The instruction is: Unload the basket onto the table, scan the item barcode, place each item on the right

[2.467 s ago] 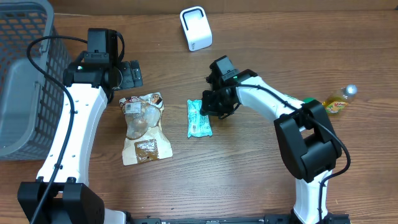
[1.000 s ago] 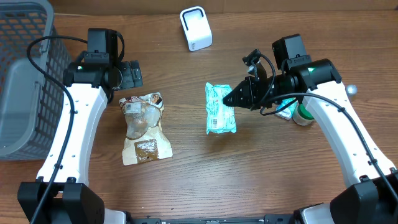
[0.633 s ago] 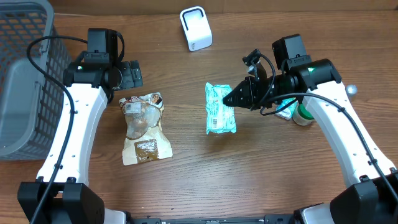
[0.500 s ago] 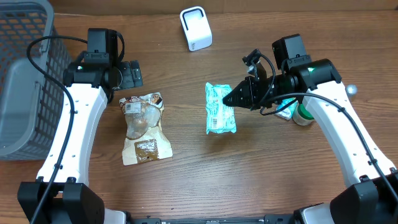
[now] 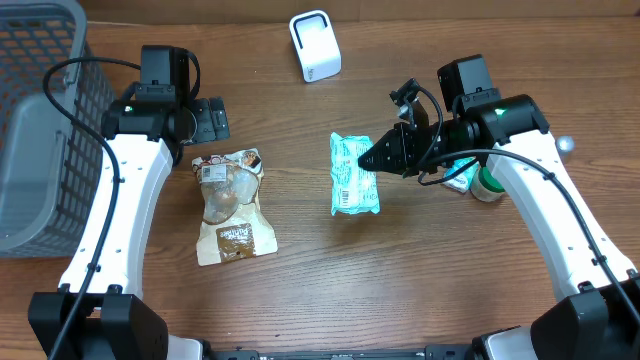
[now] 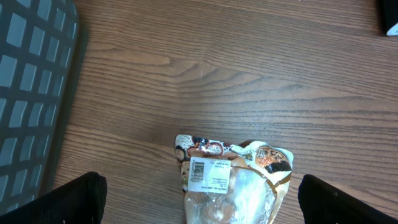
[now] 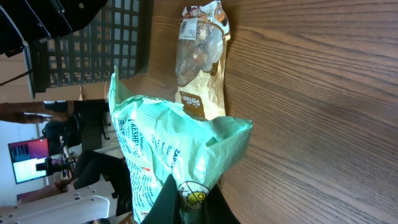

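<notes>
A green packet (image 5: 353,175) hangs above the table centre, its printed face with a barcode turned up to the overhead camera. My right gripper (image 5: 374,157) is shut on its right edge. In the right wrist view the packet (image 7: 168,149) fills the lower left, pinched between the dark fingers (image 7: 168,202) of that gripper (image 7: 196,200). The white scanner (image 5: 315,46) stands at the back centre. My left gripper (image 5: 208,120) is open above a brown and clear pouch (image 5: 232,205). The pouch's (image 6: 233,186) white barcode label (image 6: 208,171) faces up between the wide fingers (image 6: 74,199).
A grey mesh basket (image 5: 30,120) takes up the far left and shows at the left edge as the basket (image 6: 31,93) in the left wrist view. A bottle (image 5: 480,182) lies under the right arm. The pouch (image 7: 200,56) lies flat to the left of the green packet.
The right arm picked the green packet up off the table and carried it to the right, face up. Over the last second nothing has moved.
</notes>
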`<state>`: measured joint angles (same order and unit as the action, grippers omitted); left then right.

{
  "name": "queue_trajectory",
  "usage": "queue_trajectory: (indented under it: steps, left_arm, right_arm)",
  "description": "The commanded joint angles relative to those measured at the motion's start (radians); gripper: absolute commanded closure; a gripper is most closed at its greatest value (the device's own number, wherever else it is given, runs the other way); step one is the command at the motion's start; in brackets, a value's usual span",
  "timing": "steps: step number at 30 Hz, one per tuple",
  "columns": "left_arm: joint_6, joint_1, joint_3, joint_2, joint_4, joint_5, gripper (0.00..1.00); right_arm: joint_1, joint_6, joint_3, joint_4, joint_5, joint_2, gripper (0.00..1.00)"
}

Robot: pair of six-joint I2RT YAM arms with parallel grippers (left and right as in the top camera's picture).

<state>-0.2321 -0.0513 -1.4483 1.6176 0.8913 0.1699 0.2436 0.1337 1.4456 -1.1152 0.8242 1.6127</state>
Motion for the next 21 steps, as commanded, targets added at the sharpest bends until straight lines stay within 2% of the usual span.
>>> queue_trajectory:
  steps: [1, 21]
  left_arm:
    - [0.012, 0.005, -0.007, -0.008, -0.002, 0.014, 0.00]
    - [0.012, 0.005, -0.007, -0.008, -0.002, 0.014, 0.01]
  right_arm:
    - [-0.004, -0.009, 0.010, 0.006, 0.031, -0.029, 0.96]
    - [-0.004, -0.011, 0.010, 0.065, 0.042, -0.029, 0.96]
